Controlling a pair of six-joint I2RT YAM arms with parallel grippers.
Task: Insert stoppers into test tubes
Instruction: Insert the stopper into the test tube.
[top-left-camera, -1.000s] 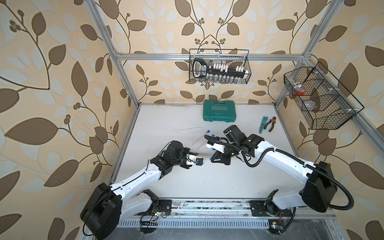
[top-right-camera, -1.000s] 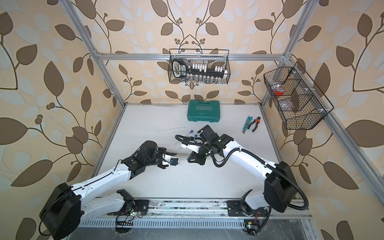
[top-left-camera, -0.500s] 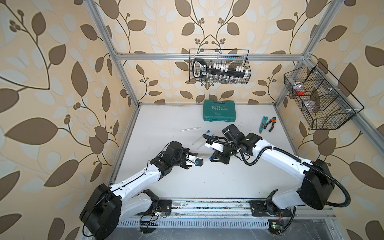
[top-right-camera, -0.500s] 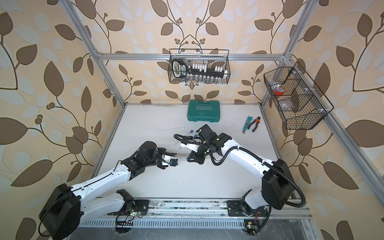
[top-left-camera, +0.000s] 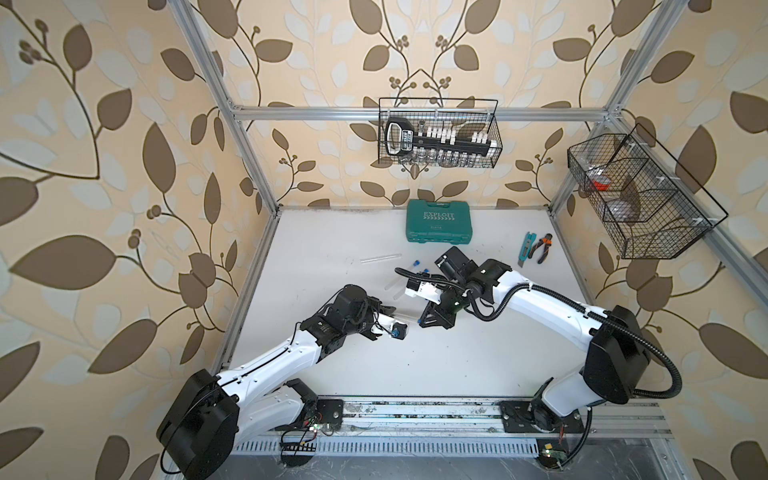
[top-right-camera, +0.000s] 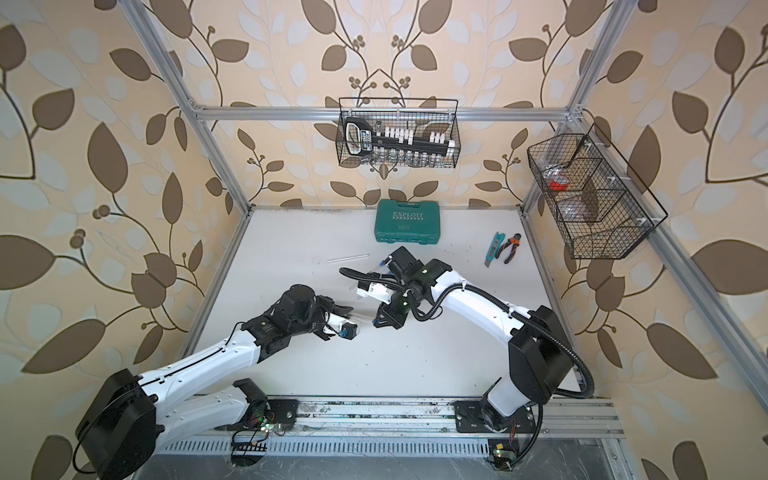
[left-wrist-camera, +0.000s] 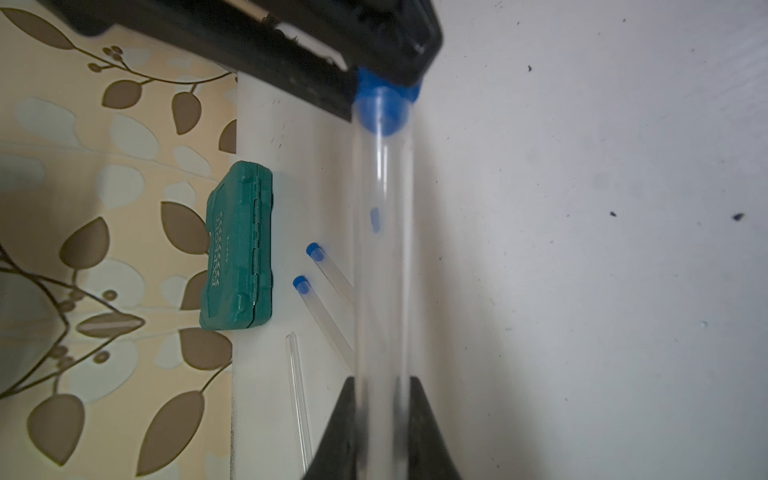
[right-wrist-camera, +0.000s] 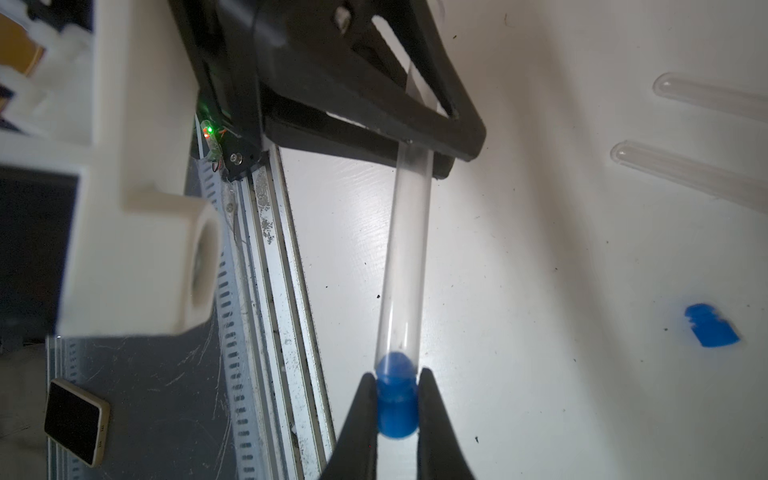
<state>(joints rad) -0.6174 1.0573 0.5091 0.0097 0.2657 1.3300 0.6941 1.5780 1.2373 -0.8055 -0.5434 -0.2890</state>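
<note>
My left gripper (left-wrist-camera: 382, 382) is shut on a clear test tube (left-wrist-camera: 382, 249), held level above the table. My right gripper (right-wrist-camera: 397, 380) is shut on a blue stopper (right-wrist-camera: 397, 405), whose tip sits in that tube's (right-wrist-camera: 405, 257) open end. In both top views the two grippers (top-left-camera: 397, 316) (top-left-camera: 422, 322) meet at mid-table. Two tubes with blue stoppers (left-wrist-camera: 314, 250) (left-wrist-camera: 300, 282) lie side by side behind them. An empty tube (top-left-camera: 380, 258) lies farther back. One loose stopper (right-wrist-camera: 710, 326) rests on the table.
A green tool case (top-left-camera: 439, 220) sits at the back. Pliers and a knife (top-left-camera: 538, 247) lie at the back right. Wire baskets hang on the back wall (top-left-camera: 438, 133) and the right wall (top-left-camera: 640, 199). A metal rail (top-left-camera: 415, 415) runs along the table's front.
My right gripper has edged left toward the left gripper, bringing the stopper onto the tube's mouth. The left arm has shifted and turned slightly.
</note>
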